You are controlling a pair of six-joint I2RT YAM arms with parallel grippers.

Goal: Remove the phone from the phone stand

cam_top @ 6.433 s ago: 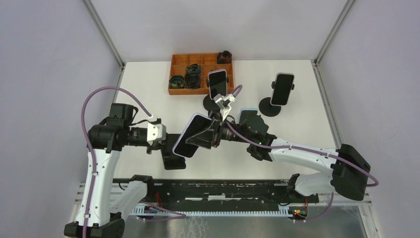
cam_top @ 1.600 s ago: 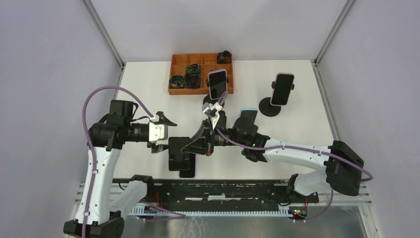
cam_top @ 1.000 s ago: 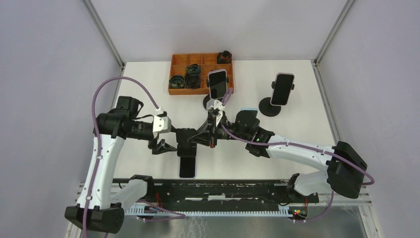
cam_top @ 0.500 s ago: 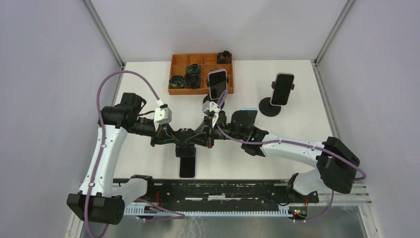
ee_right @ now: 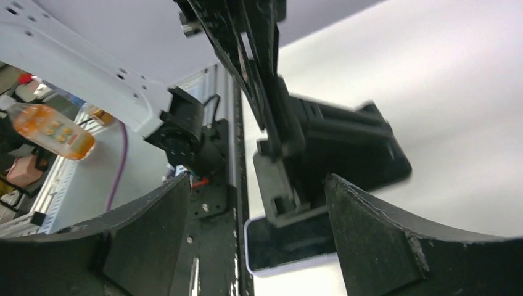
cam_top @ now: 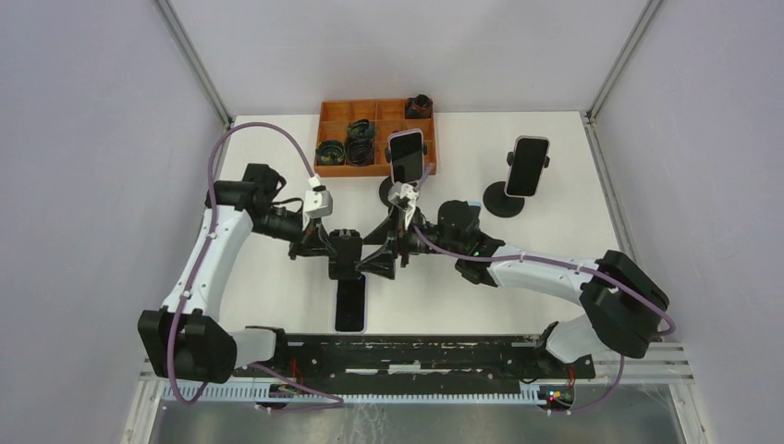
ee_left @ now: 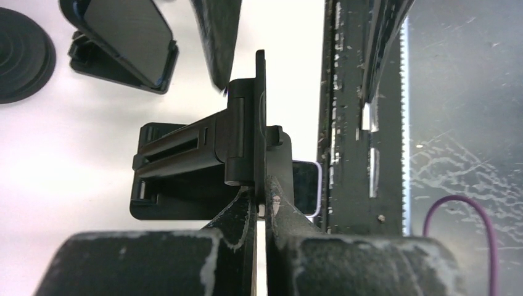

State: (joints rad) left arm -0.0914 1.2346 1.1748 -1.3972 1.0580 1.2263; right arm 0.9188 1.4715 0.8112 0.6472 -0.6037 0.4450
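Note:
The phone (cam_top: pixel 349 306) lies flat, screen up, near the table's front edge, free of its stand; it also shows as the phone (ee_left: pixel 306 187) and the phone (ee_right: pixel 290 246) in the wrist views. Just behind it, the black phone stand (cam_top: pixel 346 255) is held up. My left gripper (cam_top: pixel 326 248) is shut on the stand's thin upright plate; the left wrist view shows the left gripper (ee_left: pixel 260 206) pinching the stand (ee_left: pixel 197 160). My right gripper (cam_top: pixel 380 262) stands open at the stand's right side; its fingers (ee_right: pixel 382 246) flank the stand (ee_right: pixel 333 148) without touching it.
Two other phones stand in round-based holders at the back: one (cam_top: pixel 406 155) by the orange parts tray (cam_top: pixel 333 113), one (cam_top: pixel 527 166) further right. The black rail (cam_top: pixel 416 351) runs along the near edge, close to the lying phone.
My left gripper closed on the stand's plate and my right gripper let go of the stand and opened. The stand shifted slightly away from the front edge. The phone stayed put.

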